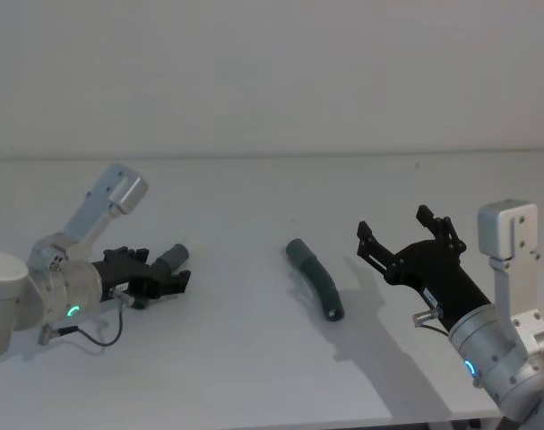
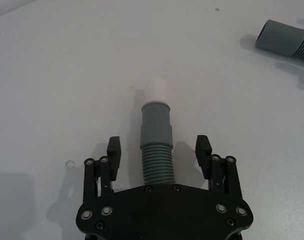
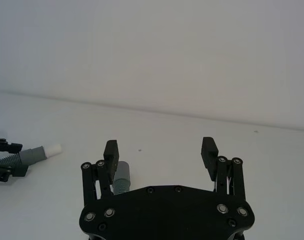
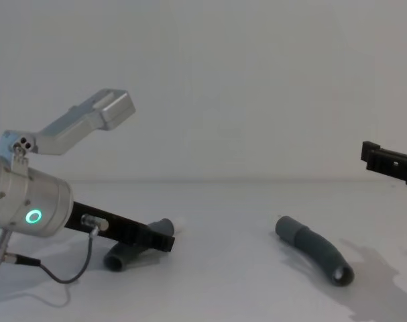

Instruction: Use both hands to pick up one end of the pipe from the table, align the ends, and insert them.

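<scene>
Logged left end effector (image 1: 161, 273) (image 2: 159, 147) low over the table (image 1: 254, 367), released, jaws spread wide. Found the tipped hose (image 2: 157, 160) (image 1: 170, 259) lying on the table between its fingers (image 2: 114, 149), with a gap on either side and nothing touching. Ribbed length running back under the palm. Grey cuff (image 2: 157, 125) level with and just past the fingertips. White tip (image 2: 156, 90) farther ahead, pointing straight out from the end effector.

Logged right end effector (image 1: 393, 224) (image 3: 160, 149) raised off the table, also released, jaws fully apart and holding nothing. Spotted the plain hose (image 1: 315, 278) (image 4: 314, 249) lying curved on the table below and ahead of it, well apart. From the right wrist, caught one cuffed end (image 3: 122, 174) just behind one finger, off to that side and not centred between the two.

Placed the plain hose well ahead of the left end effector and off to one side (image 2: 282, 40), open mouth turned roughly toward it. Noted the tipped hose (image 3: 34, 154) far off to the side of the right end effector, both pieces well apart.
</scene>
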Controlling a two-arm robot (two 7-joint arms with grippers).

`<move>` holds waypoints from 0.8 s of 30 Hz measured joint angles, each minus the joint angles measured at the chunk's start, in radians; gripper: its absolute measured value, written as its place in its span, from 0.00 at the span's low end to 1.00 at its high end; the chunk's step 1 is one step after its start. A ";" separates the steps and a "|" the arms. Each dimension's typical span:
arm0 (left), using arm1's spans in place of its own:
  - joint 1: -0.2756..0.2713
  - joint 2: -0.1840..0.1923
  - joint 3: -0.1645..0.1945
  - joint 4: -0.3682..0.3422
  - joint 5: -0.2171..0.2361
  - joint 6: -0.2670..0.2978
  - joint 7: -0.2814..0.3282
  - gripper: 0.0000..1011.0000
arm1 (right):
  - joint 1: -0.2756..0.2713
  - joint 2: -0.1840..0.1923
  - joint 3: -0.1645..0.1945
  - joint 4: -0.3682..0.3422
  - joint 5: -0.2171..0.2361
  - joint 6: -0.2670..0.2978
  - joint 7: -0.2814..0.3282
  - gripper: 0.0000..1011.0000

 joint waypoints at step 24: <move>-0.041 -0.033 0.021 0.090 0.008 -0.057 -0.026 0.33 | 0.000 0.000 0.000 0.000 0.000 0.000 0.000 0.99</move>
